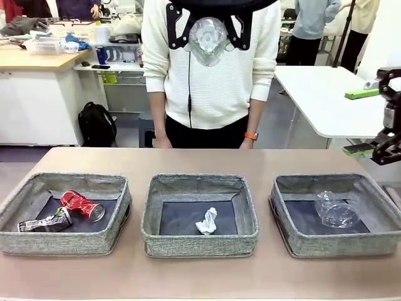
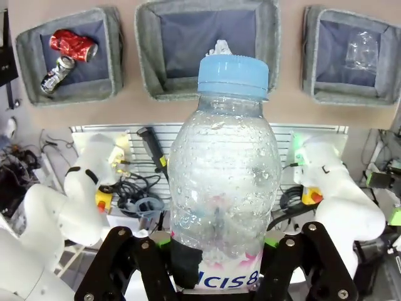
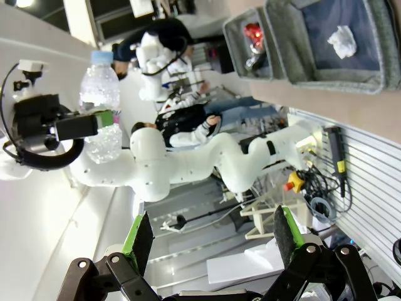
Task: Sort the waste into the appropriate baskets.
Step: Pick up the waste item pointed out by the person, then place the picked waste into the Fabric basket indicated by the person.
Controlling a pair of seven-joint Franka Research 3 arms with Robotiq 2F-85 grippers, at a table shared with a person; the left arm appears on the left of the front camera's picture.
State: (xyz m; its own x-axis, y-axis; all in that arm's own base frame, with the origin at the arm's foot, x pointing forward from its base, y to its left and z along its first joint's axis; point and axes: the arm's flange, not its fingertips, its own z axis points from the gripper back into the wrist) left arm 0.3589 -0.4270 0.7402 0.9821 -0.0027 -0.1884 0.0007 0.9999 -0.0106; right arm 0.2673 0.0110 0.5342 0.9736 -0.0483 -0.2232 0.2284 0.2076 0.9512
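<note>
The left gripper [image 2: 216, 263] is clamped on the lower body of a clear plastic bottle with a blue cap [image 2: 224, 182], high above the table. The bottle's long axis runs along the fingers, cap pointing down towards the middle grey woven basket [image 2: 145, 59]; the right-hand basket [image 1: 287, 235], holding a clear crumpled cup [image 1: 335, 210], lies off to one side. The right gripper [image 3: 210, 241] hangs with jaws wide apart and nothing between them. Droplets bead the bottle's ribbed wall.

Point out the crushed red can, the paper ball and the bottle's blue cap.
crushed red can [image 1: 82, 205], front view, middle of its dented side.
paper ball [image 1: 207, 221], front view, centre of the crumple.
blue cap [image 2: 233, 75], left wrist view, its ribbed side wall.
</note>
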